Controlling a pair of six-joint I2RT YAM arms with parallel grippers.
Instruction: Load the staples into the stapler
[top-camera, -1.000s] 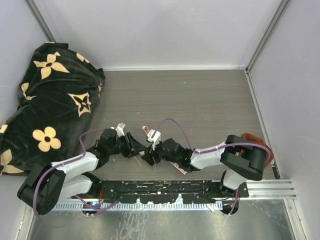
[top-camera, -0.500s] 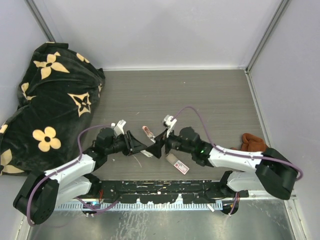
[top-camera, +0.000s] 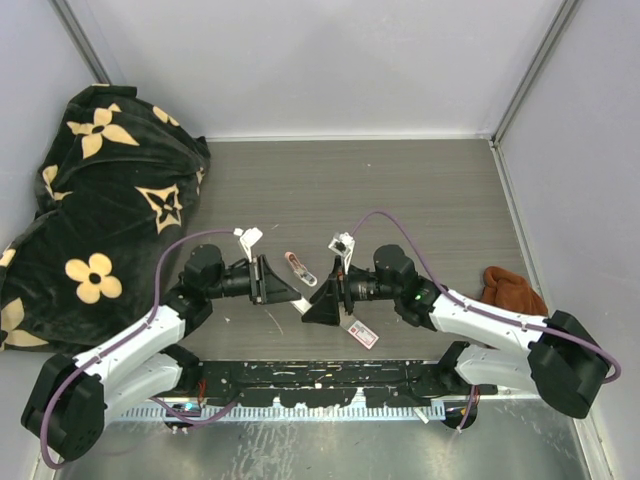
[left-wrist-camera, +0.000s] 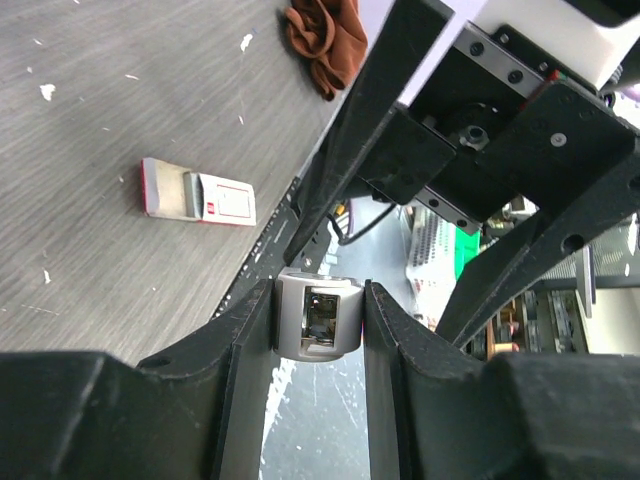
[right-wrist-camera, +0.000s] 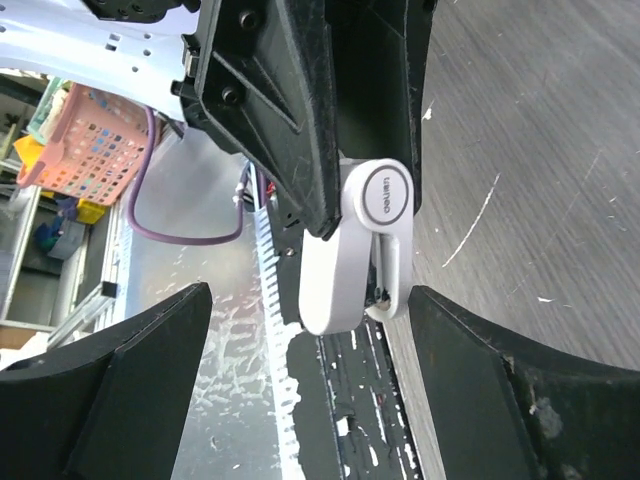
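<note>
The right gripper (top-camera: 320, 302) has swung to face the left gripper (top-camera: 284, 288), which is pinching one white stapler (left-wrist-camera: 318, 318); its own fingers (right-wrist-camera: 130, 390) are gaping wide, empty. One staple box (top-camera: 362, 333) is lying on the table (top-camera: 420, 200).

You get soft, even light over the table (top-camera: 420, 190) — barely any shadow; wrist views blur up close.
</note>
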